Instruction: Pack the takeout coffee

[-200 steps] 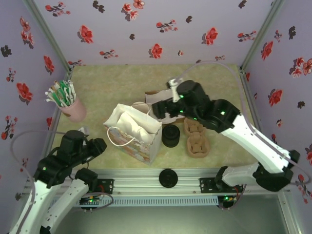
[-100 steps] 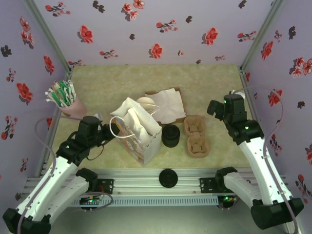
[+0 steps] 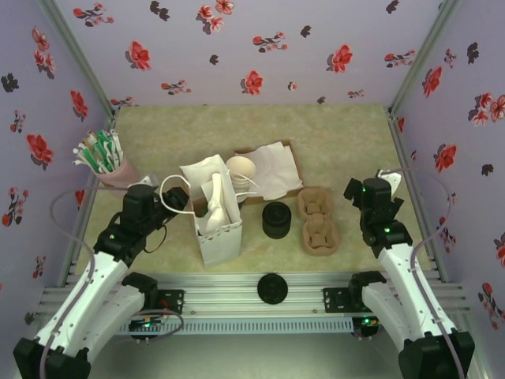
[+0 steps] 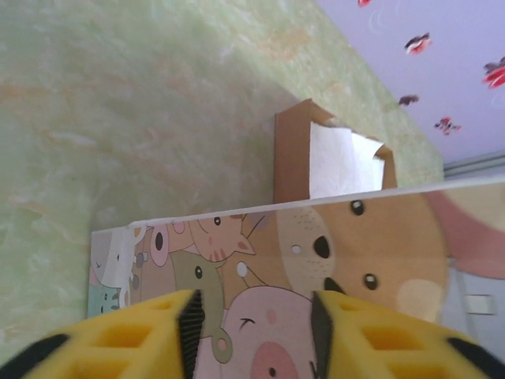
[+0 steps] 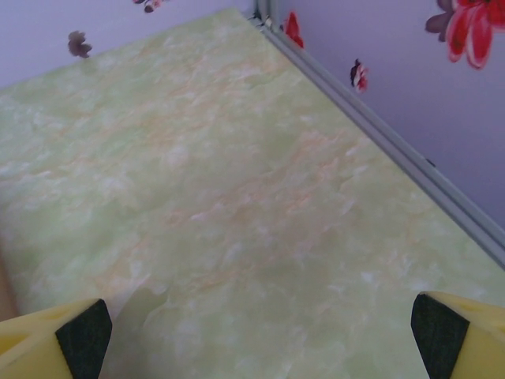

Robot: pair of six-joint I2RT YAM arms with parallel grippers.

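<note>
Paper bag (image 3: 217, 233) stands ready beside the left gripper (image 4: 254, 328), jaws a little apart, so I think the empty right gripper (image 5: 260, 332), spread wide, should next grab the takeout coffee (image 3: 276, 219) standing just right of the bag.

smooth printed paper bag (image 3: 219, 237), matt marbled tabletop (image 3: 339, 142), rough moulded-pulp cup carrier (image 3: 319, 235)
</note>
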